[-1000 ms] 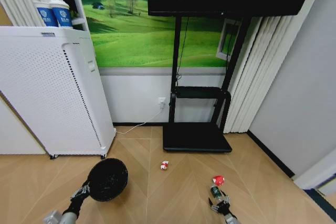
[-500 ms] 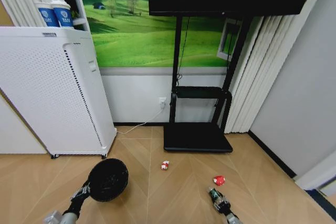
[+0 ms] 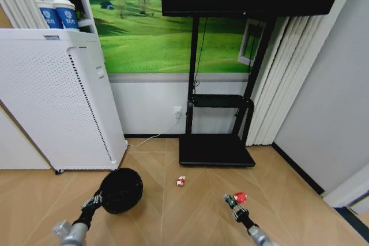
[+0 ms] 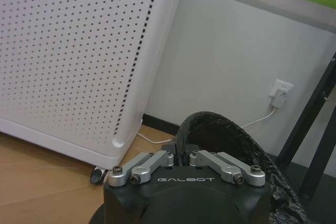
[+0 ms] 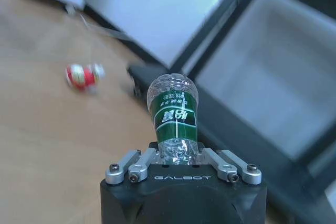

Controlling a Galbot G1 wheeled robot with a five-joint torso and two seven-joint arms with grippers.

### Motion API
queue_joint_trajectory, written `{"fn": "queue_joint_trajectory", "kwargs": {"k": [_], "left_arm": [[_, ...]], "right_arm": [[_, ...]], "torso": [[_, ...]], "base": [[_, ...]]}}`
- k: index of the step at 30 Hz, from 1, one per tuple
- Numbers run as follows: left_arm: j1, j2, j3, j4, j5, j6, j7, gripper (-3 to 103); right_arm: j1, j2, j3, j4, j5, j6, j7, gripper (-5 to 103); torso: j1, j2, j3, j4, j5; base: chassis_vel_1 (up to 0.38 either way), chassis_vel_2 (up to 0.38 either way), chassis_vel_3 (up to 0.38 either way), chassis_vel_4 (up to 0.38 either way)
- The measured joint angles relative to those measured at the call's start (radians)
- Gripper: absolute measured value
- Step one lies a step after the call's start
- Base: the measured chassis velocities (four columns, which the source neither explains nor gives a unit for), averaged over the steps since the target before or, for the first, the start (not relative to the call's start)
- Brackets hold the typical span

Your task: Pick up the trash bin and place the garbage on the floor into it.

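My left gripper (image 3: 94, 201) is shut on the rim of the black trash bin (image 3: 120, 190) and holds it tilted above the floor at the lower left. In the left wrist view the fingers (image 4: 157, 158) pinch the bin's lined rim (image 4: 220, 129). My right gripper (image 3: 237, 212) is shut on the small clear bottle with a green label (image 3: 229, 201), which is off the floor; the right wrist view shows that bottle (image 5: 172, 113) standing out from the closed jaws. A red lump (image 3: 240, 197) lies just beside it. A red-and-white wrapper (image 3: 181, 181) lies mid-floor, the same wrapper (image 5: 84, 75) as in the right wrist view.
A tall white perforated appliance (image 3: 57, 96) on castors stands at the left wall. A black TV stand with a flat base (image 3: 216, 151) is straight ahead, a white cable (image 3: 155, 136) runs along the skirting, and a grey wall (image 3: 323, 119) closes the right side.
My right gripper has closed on the bottle, lifted it off the floor and carried it left. My left gripper has raised the bin slightly and shifted it right.
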Motion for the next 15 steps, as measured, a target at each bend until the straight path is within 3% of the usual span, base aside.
{"fn": "queue_joint_trajectory", "kwargs": {"k": [4, 9, 15], "left_arm": [[-0.018, 0.048, 0.019, -0.018, -0.018, 0.019, -0.019, 7], [-0.018, 0.087, 0.059, -0.02, -0.019, 0.023, -0.024, 7], [-0.079, 0.161, 0.145, 0.015, -0.032, 0.029, -0.031, 7]], "right_arm": [[-0.015, -0.018, 0.064, 0.07, -0.118, 0.068, -0.01, 25], [-0.005, -0.038, 0.077, 0.135, -0.186, 0.079, -0.02, 25], [0.166, -0.058, -0.07, 0.175, -0.159, 0.079, -0.023, 25]], "torso": [[0.0, 0.0, 0.0, 0.0003, 0.0001], [0.0, 0.0, 0.0, 0.0002, -0.0002], [0.0, 0.0, 0.0, 0.0006, -0.0001]], "base": [[0.0, 0.0, 0.0, 0.0], [0.0, 0.0, 0.0, 0.0], [0.0, 0.0, 0.0, 0.0]]}}
